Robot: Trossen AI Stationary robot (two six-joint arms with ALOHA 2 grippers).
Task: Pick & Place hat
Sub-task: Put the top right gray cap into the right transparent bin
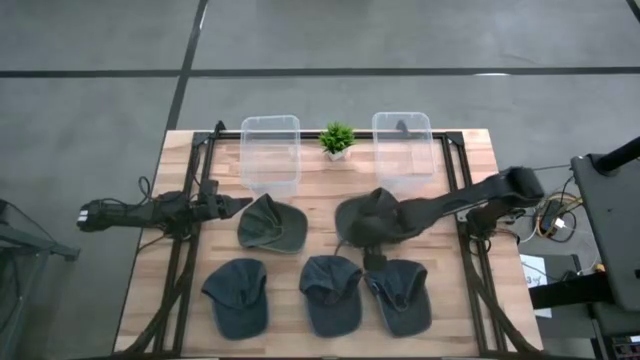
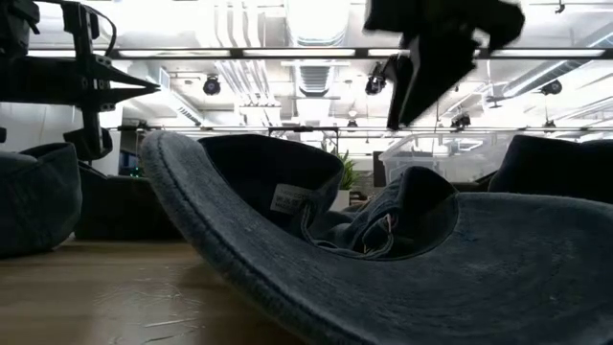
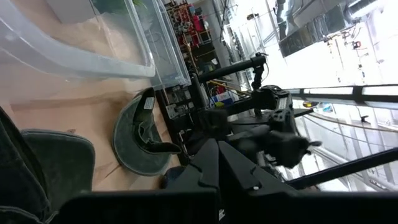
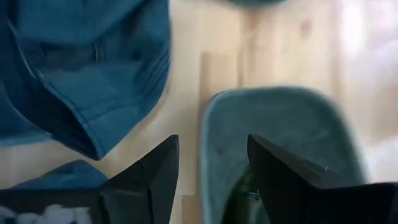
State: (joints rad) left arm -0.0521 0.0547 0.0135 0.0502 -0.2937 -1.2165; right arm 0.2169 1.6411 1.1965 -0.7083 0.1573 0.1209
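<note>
My right claw [image 4: 211, 168] hangs with its fingers spread over the brim of the green hat [image 1: 365, 215], which lies on the tabletop [image 1: 460, 330] just in front of the right clear bin [image 1: 402, 140]. My left claw [image 1: 243, 203] waits shut beside another green hat [image 1: 272, 224].

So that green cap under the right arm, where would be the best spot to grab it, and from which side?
Probably the brim. The green cap lies upside down, and in the right wrist view its flat brim sticks out just ahead of the right gripper, whose open jaws straddle the brim's edge. Coming down from above and pinching that thin edge looks easier than gripping the soft, rounded crown.
</note>
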